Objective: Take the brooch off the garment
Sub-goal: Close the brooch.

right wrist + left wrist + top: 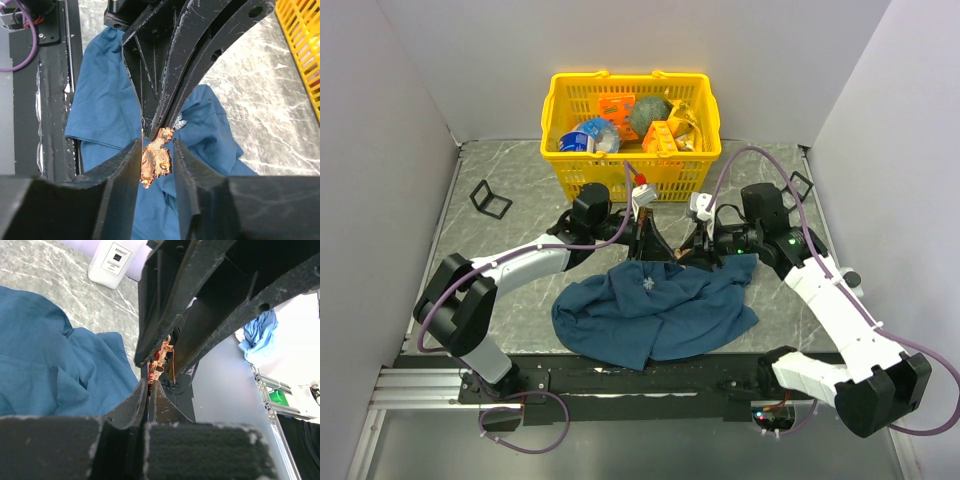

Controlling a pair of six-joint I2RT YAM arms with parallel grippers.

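The brooch [156,157], a small orange-red mesh trinket, hangs in the air well above the blue garment [105,100]. My left gripper [150,131] reaches in from the left, shut, and pinches the brooch's upper end. My right gripper [156,145] has a finger on each side of the brooch and is opening. In the left wrist view the brooch [161,356] glints just past my left gripper [150,381], between the right arm's black fingers [155,315]. From the top, both grippers [647,248] [682,250] meet over the garment's [660,320] far edge; the brooch is hidden there.
A yellow basket [630,170] of mixed items stands just behind the grippers. Small black frames lie at the back left [490,200] and back right [800,185]. A tiny silvery mark [180,121] sits on the cloth. A white bottle [112,262] shows beyond the garment.
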